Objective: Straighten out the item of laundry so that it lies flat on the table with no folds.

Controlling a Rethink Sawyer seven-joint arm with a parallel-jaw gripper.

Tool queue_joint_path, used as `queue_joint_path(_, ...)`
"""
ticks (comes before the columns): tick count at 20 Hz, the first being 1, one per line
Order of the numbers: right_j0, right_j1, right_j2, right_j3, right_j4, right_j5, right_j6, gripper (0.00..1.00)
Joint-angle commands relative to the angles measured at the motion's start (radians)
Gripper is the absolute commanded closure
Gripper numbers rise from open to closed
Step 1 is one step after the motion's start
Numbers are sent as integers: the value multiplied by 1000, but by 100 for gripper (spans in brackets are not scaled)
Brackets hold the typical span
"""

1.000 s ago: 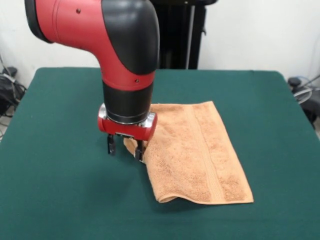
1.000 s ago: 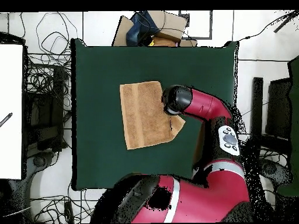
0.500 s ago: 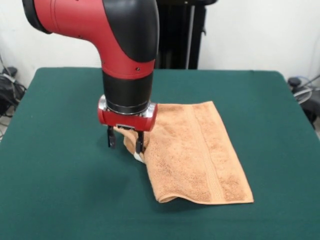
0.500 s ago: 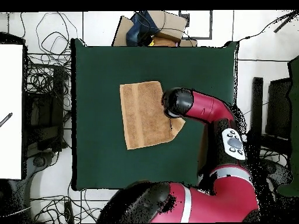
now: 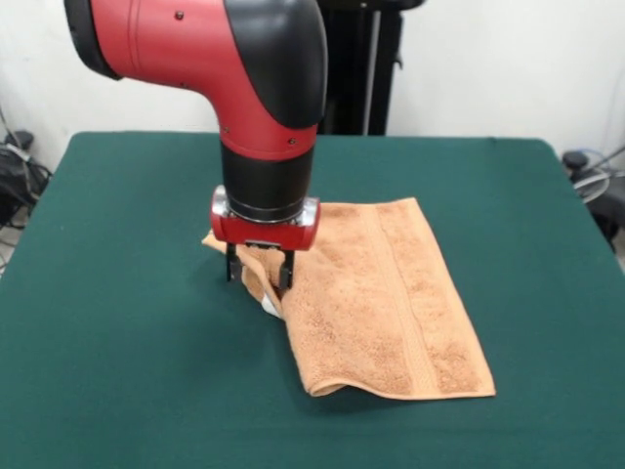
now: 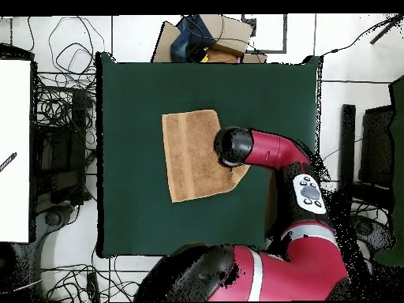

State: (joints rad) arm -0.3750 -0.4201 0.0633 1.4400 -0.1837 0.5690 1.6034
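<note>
The light orange-tan towel (image 5: 391, 293) lies on the dark green table (image 5: 117, 371), folded over on itself, with one band stripe running along it. A crumpled corner sticks out at its left side. My gripper (image 5: 259, 276) stands over that corner, low near the table, open, with one finger on each side of the raised fold. In the overhead view the towel (image 6: 193, 154) lies mid-table (image 6: 134, 205), and the arm's black wrist (image 6: 233, 147) covers its right edge and hides the gripper.
The robot's black pedestal (image 5: 352, 68) stands behind the table's far edge. In the overhead view, cables (image 6: 67, 102) and a white panel (image 6: 14, 150) lie off the left side, and cardboard boxes (image 6: 209, 35) lie beyond the top edge.
The gripper has moved to the right in the front view, further over the towel's crumpled corner, and has stayed at about the same height. The finger spread looks unchanged. The towel's main body has not moved.
</note>
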Motion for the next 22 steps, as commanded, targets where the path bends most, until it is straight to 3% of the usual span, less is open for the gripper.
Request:
queue_joint_path(1, -6, 17, 132, 59, -86, 46, -124, 0)
queue_joint_path(19, -78, 8, 172, 45, -94, 56, -116, 0)
queue_joint_path(22, -100, -13, 172, 83, -102, 49, -122, 0)
